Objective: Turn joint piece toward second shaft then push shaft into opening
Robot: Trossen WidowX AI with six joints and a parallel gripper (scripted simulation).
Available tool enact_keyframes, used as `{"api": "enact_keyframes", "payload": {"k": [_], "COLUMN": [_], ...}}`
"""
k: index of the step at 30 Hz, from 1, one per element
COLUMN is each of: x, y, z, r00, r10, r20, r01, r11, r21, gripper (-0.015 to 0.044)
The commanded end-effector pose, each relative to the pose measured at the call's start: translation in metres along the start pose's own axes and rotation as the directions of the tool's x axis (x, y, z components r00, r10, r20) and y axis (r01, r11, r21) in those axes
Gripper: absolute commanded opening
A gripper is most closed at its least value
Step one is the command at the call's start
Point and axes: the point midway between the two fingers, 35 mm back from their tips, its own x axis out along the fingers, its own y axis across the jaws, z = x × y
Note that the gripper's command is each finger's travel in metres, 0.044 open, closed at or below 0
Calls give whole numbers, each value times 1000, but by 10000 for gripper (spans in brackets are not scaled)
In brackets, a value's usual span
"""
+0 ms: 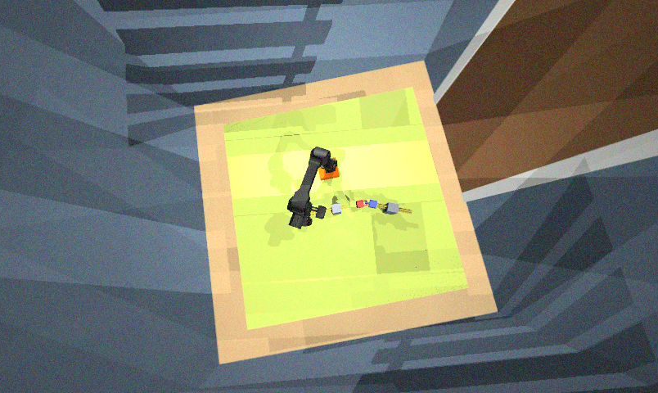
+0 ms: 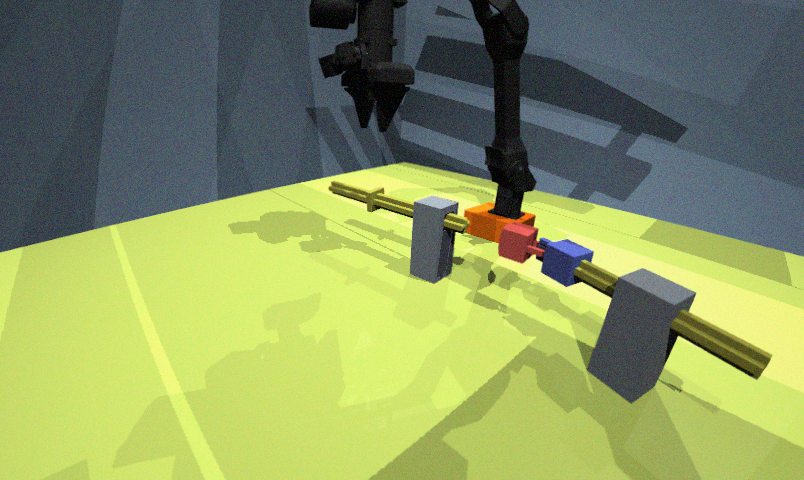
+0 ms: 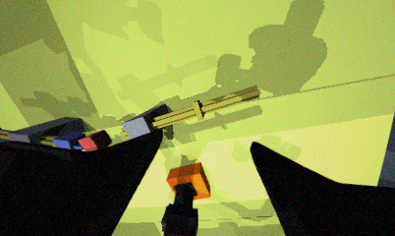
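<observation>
The red joint piece (image 1: 359, 204) (image 2: 516, 242) (image 3: 94, 142) is hinged to a blue piece (image 1: 372, 204) (image 2: 565, 261) on the first shaft (image 2: 721, 344), which runs through the larger grey block (image 1: 392, 208) (image 2: 638, 339). The second shaft (image 2: 394, 203) (image 3: 225, 104), yellow with a collar (image 2: 371, 199) (image 3: 198, 110), passes through the smaller grey block (image 1: 335, 209) (image 2: 431, 237) (image 3: 137, 128). Its near end stands a gap away from the red piece, whose opening is hidden. My gripper (image 2: 374, 127) (image 3: 206, 140) is open and empty, raised above the second shaft's outer part, touching nothing.
The arm's orange base (image 1: 329, 173) (image 2: 480, 224) (image 3: 200, 182) stands to one side of the line of shafts. A wooden border (image 1: 210, 194) surrounds the yellow-green surface (image 1: 322, 277). Shadows of the arm and shafts lie across it.
</observation>
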Motion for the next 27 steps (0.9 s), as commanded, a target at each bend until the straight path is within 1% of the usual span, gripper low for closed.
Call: {"api": "enact_keyframes", "payload": {"k": [1, 8, 15, 21, 27], "x": [8, 20, 31, 40, 48], "y": [16, 49, 81, 107, 131], "z": [-3, -11, -22, -35, -50], "r00": [999, 990, 973, 951, 923], "r10": [44, 133, 218, 286, 349], "r20": [-14, -41, -78, -117, -162], "r01": [-43, -116, -154, -148, -102], "r11": [995, 950, 859, 753, 628], "r21": [85, 291, 488, 641, 771], "gripper": [440, 440, 440, 440, 440]}}
